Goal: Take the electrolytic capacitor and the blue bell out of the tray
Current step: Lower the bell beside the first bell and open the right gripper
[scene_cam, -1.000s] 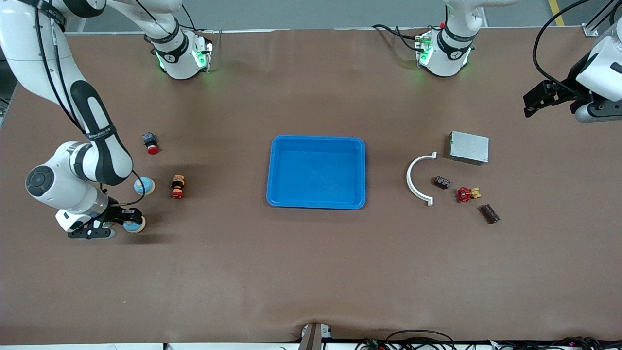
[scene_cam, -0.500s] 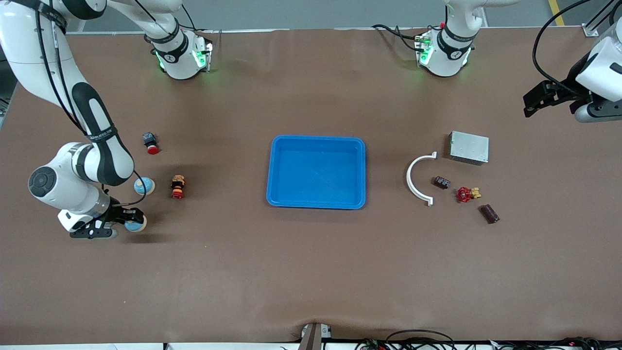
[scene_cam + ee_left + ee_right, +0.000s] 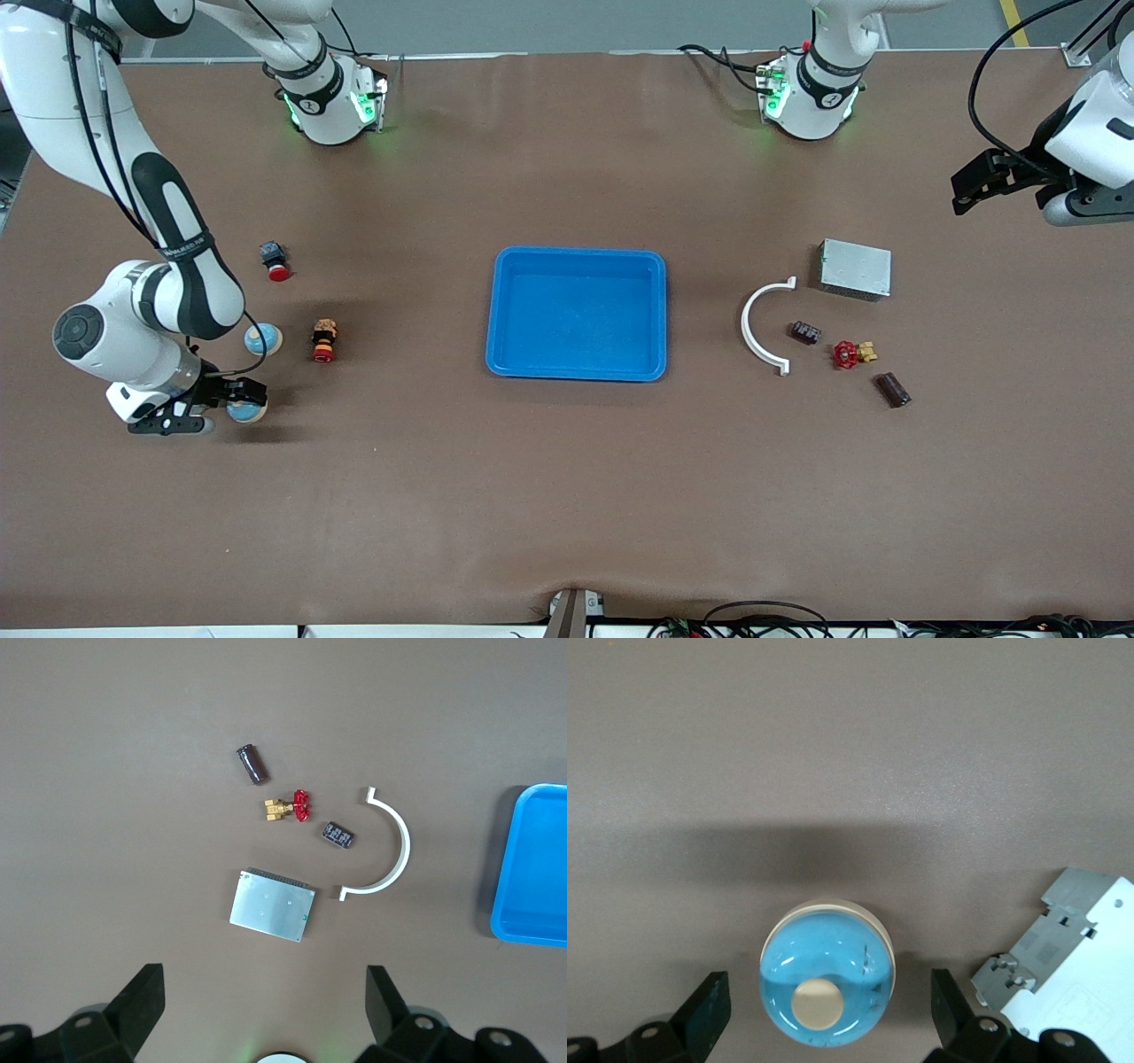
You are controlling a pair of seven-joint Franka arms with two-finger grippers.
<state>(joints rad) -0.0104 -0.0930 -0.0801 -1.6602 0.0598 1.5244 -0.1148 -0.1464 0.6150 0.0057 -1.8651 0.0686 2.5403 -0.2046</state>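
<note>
Right end effector hangs low, fingers spread around bell; left end effector waits, fingers apart.

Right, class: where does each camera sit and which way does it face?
Front: high across the table, facing the robots; both arms, left gripper and right gripper show.
Left wrist: looks down on the box; its open fingers show.
Right wrist: looks down on a bell; its open fingers show.
Shared: front and left wrist show tray and box; front and right wrist, the bell.
</note>
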